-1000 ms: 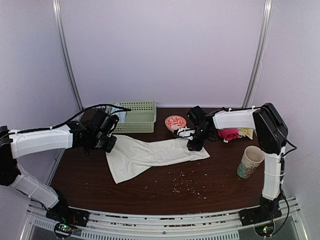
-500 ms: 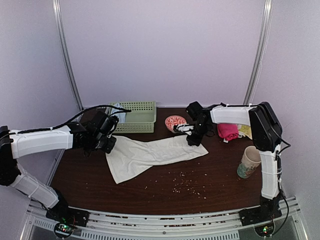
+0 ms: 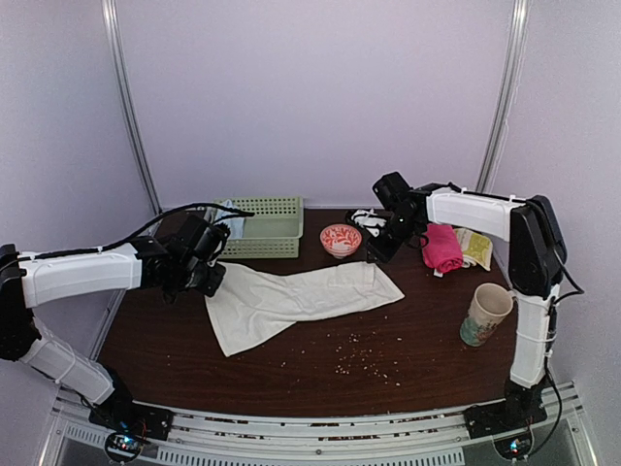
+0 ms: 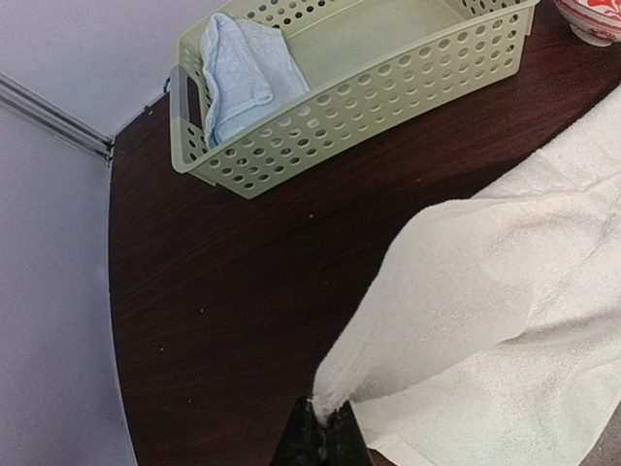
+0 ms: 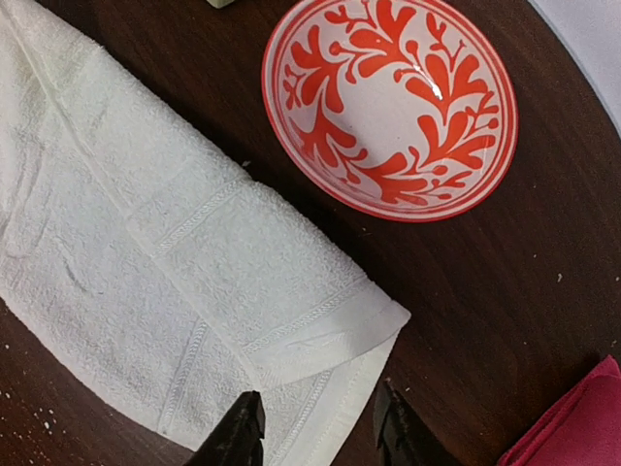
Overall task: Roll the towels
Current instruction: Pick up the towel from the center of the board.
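A white towel (image 3: 291,299) lies folded lengthwise across the dark table, its right end near a red-patterned bowl (image 3: 341,238). My left gripper (image 3: 209,277) is shut on the towel's left corner (image 4: 335,393) and holds it raised off the table. My right gripper (image 3: 374,233) is open and empty, lifted above the towel's right end (image 5: 320,330), which lies flat with one corner folded over. A pink towel (image 3: 442,248) lies at the right. A light blue towel (image 4: 238,73) sits in the green basket (image 3: 260,229).
A paper cup (image 3: 484,314) stands at the right front. A yellow towel (image 3: 475,248) lies beside the pink towel. Crumbs (image 3: 359,354) are scattered on the table in front of the white towel. The basket's perforated wall (image 4: 388,97) is close behind my left gripper.
My right gripper has let go of the towel's right end and risen back toward the rear right. The towel's right end has settled on the table. The left arm has not moved.
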`<state>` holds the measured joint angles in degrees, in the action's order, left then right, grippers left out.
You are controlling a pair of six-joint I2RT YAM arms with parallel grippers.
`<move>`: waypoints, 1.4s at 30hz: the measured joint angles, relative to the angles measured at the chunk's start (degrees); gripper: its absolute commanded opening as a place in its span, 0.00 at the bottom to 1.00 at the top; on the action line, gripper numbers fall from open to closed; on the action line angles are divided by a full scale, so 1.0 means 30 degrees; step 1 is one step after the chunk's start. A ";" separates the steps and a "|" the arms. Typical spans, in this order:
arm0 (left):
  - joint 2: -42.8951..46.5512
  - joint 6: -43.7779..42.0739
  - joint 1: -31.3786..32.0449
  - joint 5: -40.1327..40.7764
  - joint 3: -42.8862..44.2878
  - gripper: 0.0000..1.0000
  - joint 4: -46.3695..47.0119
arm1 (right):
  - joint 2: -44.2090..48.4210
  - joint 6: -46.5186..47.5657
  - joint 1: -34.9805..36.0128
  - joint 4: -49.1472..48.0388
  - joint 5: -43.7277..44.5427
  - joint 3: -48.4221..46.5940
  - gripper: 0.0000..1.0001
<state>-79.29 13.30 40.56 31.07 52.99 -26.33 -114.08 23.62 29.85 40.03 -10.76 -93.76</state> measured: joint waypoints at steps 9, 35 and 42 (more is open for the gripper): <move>-0.0015 -0.0124 -0.0007 0.0007 0.0000 0.00 0.0328 | -0.2579 -0.3315 -0.1668 0.0342 -0.2164 -0.1392 0.43; -0.0284 -0.0124 -0.0044 -0.0007 -0.0058 0.00 0.0765 | -0.4918 -0.4903 -0.2375 0.1224 -0.7373 -0.2091 0.40; -0.0372 -0.0124 -0.0044 -0.0007 -0.0058 0.00 0.0765 | -0.4918 -0.5894 -0.2543 0.0976 -0.6994 -0.2004 0.47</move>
<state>-80.40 12.93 40.42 31.05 52.82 -24.03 -128.84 5.93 22.22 42.96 -31.75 -99.77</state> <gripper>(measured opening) 0.009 0.443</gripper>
